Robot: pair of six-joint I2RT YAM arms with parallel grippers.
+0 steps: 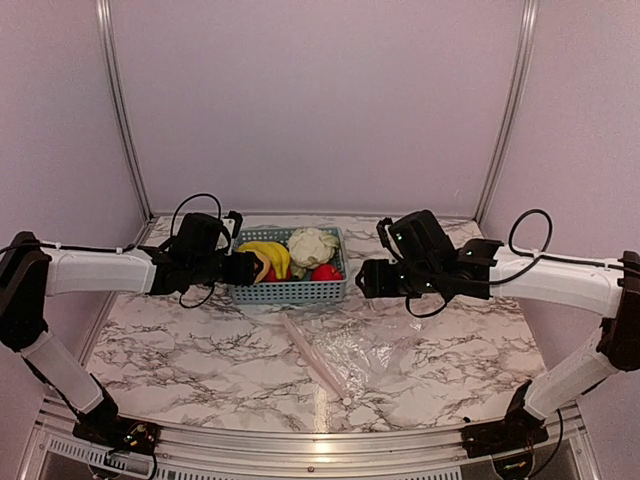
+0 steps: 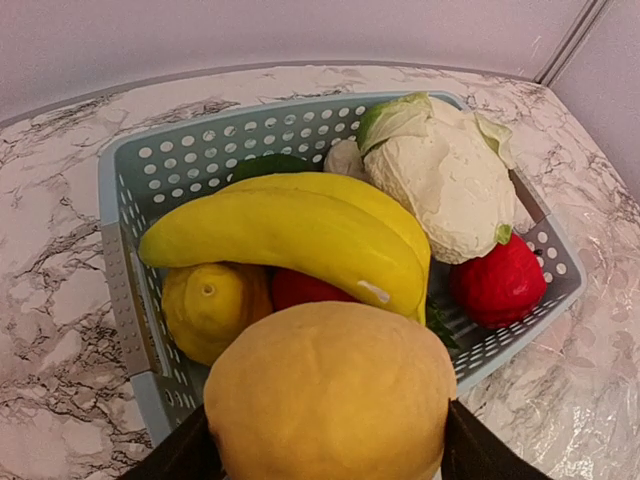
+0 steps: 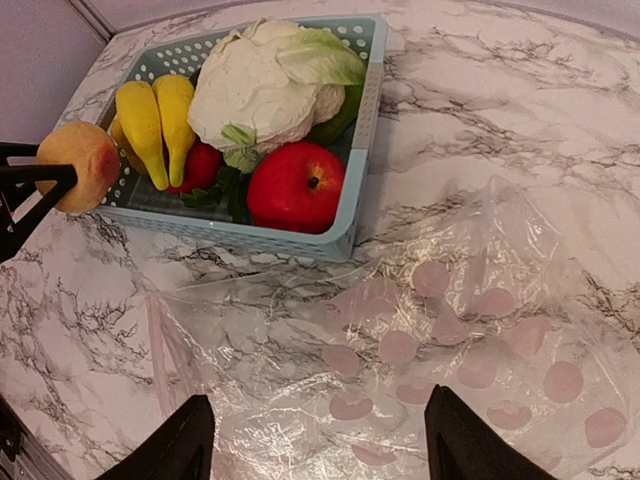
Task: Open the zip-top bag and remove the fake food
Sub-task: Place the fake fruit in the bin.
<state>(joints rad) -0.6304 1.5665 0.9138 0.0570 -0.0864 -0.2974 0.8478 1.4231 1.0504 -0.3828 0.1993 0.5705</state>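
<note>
My left gripper is shut on a yellow-orange fake fruit and holds it over the near left corner of the blue basket. The hold also shows in the right wrist view. In the basket lie yellow bananas, a lemon, a white cauliflower, a red apple and a green piece. The clear zip-top bag lies flat and empty-looking on the table in front of the basket. My right gripper is open and empty above it.
The basket stands at the back middle of the marble table. The bag lies in the middle with its pale zipper strip towards the left. Purple walls close in the back and sides.
</note>
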